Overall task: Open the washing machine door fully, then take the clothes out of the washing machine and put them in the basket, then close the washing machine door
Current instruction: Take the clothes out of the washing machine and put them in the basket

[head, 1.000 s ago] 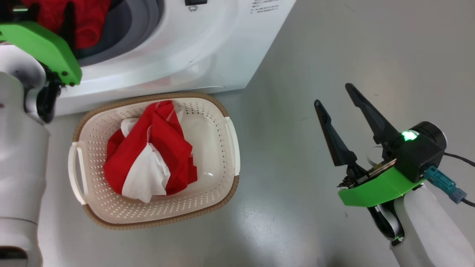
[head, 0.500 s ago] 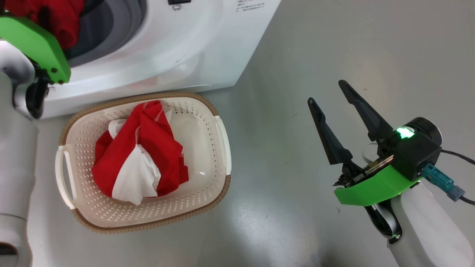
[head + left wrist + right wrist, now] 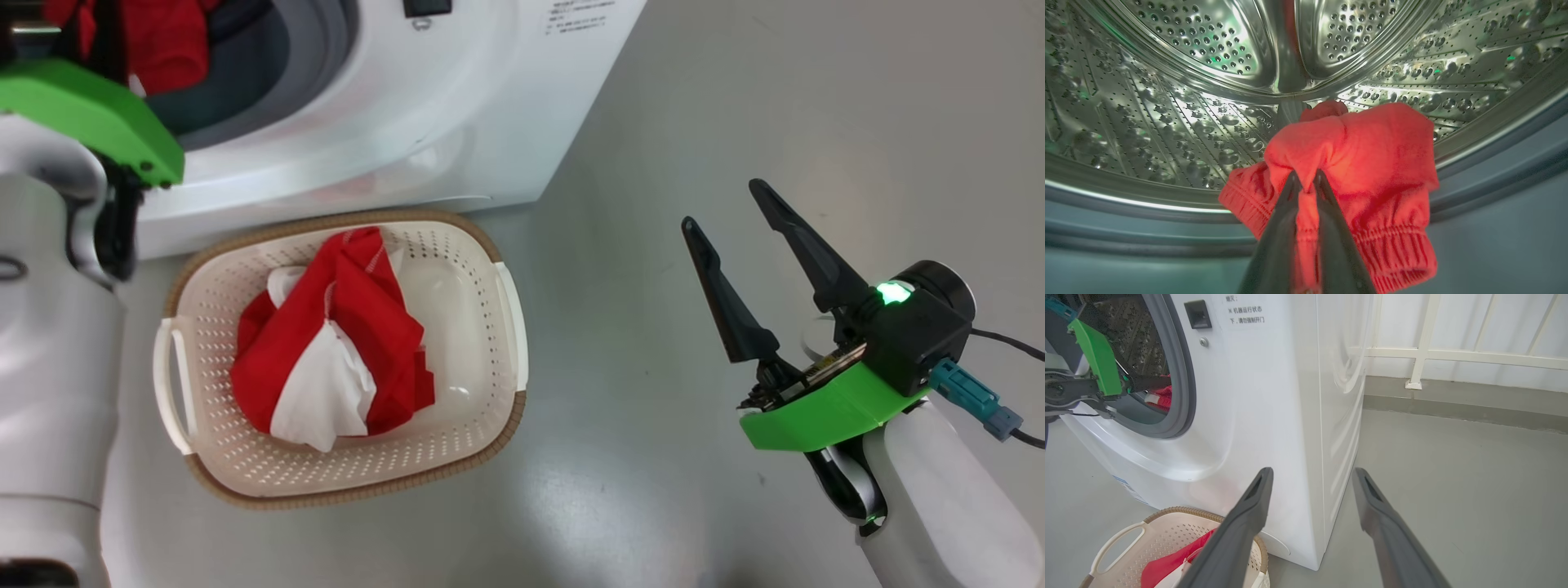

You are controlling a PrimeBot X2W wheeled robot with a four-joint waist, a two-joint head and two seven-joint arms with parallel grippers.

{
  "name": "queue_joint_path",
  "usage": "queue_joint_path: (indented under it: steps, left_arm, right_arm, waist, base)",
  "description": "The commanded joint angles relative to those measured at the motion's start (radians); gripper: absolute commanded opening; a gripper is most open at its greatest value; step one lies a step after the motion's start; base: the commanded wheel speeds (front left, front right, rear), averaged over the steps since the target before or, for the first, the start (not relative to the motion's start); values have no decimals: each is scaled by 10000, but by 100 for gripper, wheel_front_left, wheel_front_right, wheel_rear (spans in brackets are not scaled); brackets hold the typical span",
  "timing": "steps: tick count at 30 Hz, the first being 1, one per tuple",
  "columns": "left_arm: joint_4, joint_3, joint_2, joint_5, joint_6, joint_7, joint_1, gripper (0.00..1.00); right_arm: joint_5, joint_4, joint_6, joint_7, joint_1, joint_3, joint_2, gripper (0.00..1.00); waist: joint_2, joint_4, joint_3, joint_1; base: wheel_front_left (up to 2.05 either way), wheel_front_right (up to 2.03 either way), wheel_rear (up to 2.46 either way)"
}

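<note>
My left gripper (image 3: 1306, 181) reaches into the steel drum of the white washing machine (image 3: 457, 106) and is shut on a red garment (image 3: 1372, 155), which bunches around its fingertips at the drum's mouth. In the head view this red cloth (image 3: 163, 41) shows inside the grey rubber ring at the top left. More red and white clothes (image 3: 343, 327) lie in the cream basket (image 3: 510, 302) on the floor in front of the machine. My right gripper (image 3: 725, 206) hangs open and empty over the floor to the right of the basket. The washing machine door is out of view.
Grey floor (image 3: 735, 98) stretches to the right of the machine. In the right wrist view a white railing (image 3: 1425, 351) runs along a wall behind the machine (image 3: 1274, 396), and the basket's handle (image 3: 1114, 543) shows at the lower left.
My left gripper's fingers have closed on the red garment in the drum. The head camera has shifted a little. The right gripper stays open in about the same place.
</note>
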Motion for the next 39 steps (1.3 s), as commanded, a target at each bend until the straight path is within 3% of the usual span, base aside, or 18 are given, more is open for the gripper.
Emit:
queue_joint_path:
  steps: [1, 10, 21, 39]
  left_arm:
    - [-354, 262, 380, -101, -109, -374, 317, 0]
    - [-1524, 440, 336, 7, -171, -1735, 1475, 0]
    - [-4814, 1192, -28, 786, 114, -1780, 3937, 0]
    - [-8172, 1543, -484, 1467, 453, -1782, 6916, 0]
  right_arm:
    - [67, -188, 46, -63, 83, 124, -90, 100]
    - [67, -83, 46, -63, 333, 78, -146, 100]
    - [67, -27, 46, -63, 575, 94, -110, 100]
    - [65, 119, 46, -63, 1003, -57, -20, 100]
  waist:
    - [0, 119, -164, 0]
    - [0, 340, -826, 0]
    - [0, 642, -1704, 0]
    - [0, 822, -2786, 0]
  base:
    - [0, 0, 0]
    - [0, 0, 0]
    - [0, 0, 0]
    - [0, 0, 0]
